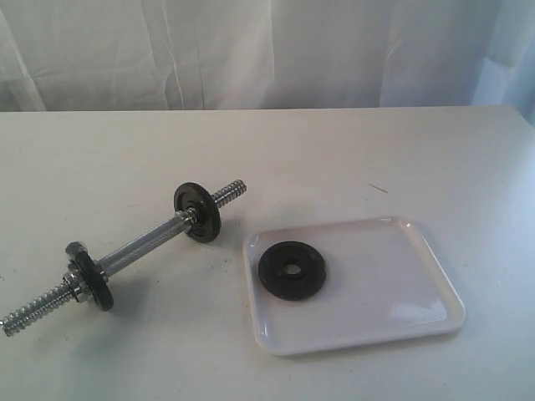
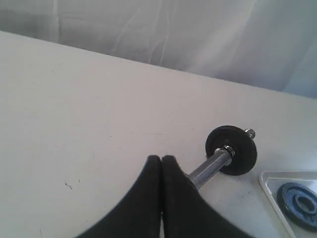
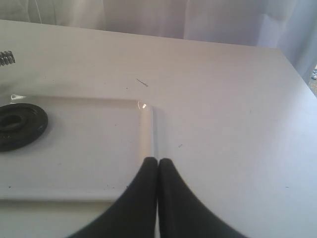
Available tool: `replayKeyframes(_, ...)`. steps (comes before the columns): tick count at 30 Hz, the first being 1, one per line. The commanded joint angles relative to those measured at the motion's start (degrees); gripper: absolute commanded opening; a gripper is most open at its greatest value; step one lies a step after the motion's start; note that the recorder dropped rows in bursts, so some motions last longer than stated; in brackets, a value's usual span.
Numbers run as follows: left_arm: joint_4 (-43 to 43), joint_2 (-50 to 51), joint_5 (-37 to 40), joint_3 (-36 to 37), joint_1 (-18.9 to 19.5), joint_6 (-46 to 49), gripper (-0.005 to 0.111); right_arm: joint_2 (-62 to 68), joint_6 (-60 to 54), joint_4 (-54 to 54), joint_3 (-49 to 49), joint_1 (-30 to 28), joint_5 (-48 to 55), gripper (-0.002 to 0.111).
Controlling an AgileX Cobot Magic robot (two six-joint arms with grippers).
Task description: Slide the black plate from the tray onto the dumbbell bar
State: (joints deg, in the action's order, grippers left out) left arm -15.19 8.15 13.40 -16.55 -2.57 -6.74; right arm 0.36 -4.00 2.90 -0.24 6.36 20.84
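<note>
The black plate (image 1: 292, 270) lies flat in the left half of the tray (image 1: 410, 280), lower centre of the frame, near the dumbbell bar (image 1: 140, 245). It is probably dense and rigid — best pinched between rim and centre hole. The left gripper (image 2: 161, 159) and right gripper (image 3: 157, 161) both have jaws pressed together, empty.

L wrist view: left gripper (image 2: 161, 158) fingers cover one end of dumbbell bar (image 2: 210, 166); tray (image 2: 271, 181) and black plate (image 2: 299, 201) cut by frame edge.
R wrist view: black plate and tray cut at edge; dumbbell bar shows threaded tip only; right gripper (image 3: 157, 160) covers a tray corner.
Ext. view: nut (image 1: 78, 286) detail too small to tell.
</note>
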Motion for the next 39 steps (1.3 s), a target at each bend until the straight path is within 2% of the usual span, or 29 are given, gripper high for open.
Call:
replayKeyframes(1,-0.2,14.0,9.9,-14.0,0.2,10.4,0.000,-0.4,0.0,0.1,0.2,-0.2,-0.9,0.000)
replayKeyframes(6,-0.3,33.2,18.5,-29.9,0.2,20.8,0.000,-0.4,0.0,0.1,0.2,-0.2,-0.9,0.000)
replayKeyframes(11,-0.8,50.6,25.7,-42.7,0.1,25.7,0.000,-0.4,0.0,0.1,0.2,-0.2,-0.9,0.000)
replayKeyframes(16,-3.7,62.5,29.3,-49.4,-0.4,30.1,0.000,-0.4,0.0,0.1,0.2,-0.2,-0.9,0.000)
replayKeyframes(22,-4.3,72.9,34.3,-54.8,-4.9,33.0,0.002,-0.4,0.0,0.1,0.2,-0.2,-0.9,0.000)
replayKeyframes(25,-4.5,76.7,35.3,-57.1,-6.9,33.8,0.017,-0.4,0.0,0.1,0.2,-0.2,-0.9,0.000)
replayKeyframes(30,-4.9,82.1,36.2,-61.3,-9.1,33.8,0.064,-0.4,0.0,0.1,0.2,-0.2,-0.9,0.000)
replayKeyframes(31,-4.9,83.2,36.2,-61.8,-9.6,33.8,0.071,-0.4,0.0,0.1,0.2,-0.2,-0.9,0.000)
replayKeyframes(39,-4.5,91.8,34.4,-62.9,-12.6,37.1,0.089,-0.4,0.0,0.1,0.2,-0.2,-0.9,0.000)
